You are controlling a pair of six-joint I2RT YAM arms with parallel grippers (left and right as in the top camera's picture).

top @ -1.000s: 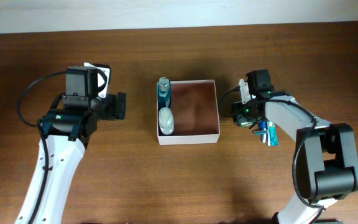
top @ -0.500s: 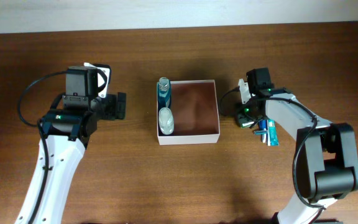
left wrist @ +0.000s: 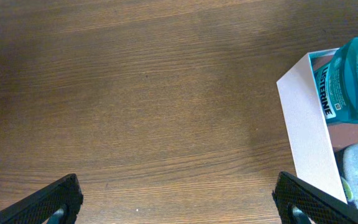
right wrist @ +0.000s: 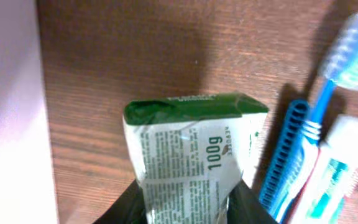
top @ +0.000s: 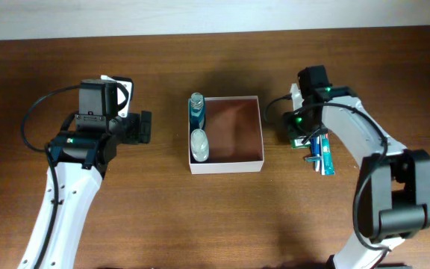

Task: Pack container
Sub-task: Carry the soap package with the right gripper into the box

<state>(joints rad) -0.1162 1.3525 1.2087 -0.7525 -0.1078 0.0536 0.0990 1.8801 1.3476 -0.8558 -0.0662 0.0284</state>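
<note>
Right fingers, clamping the green packet, have shifted slightly; left fingers stand wide. Shallow end-grip may drop it short of the container.

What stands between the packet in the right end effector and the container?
Only the container's own white wall, which is right beside the green packet held by the right end effector. Nothing lies on the floor just inside that wall.
</note>
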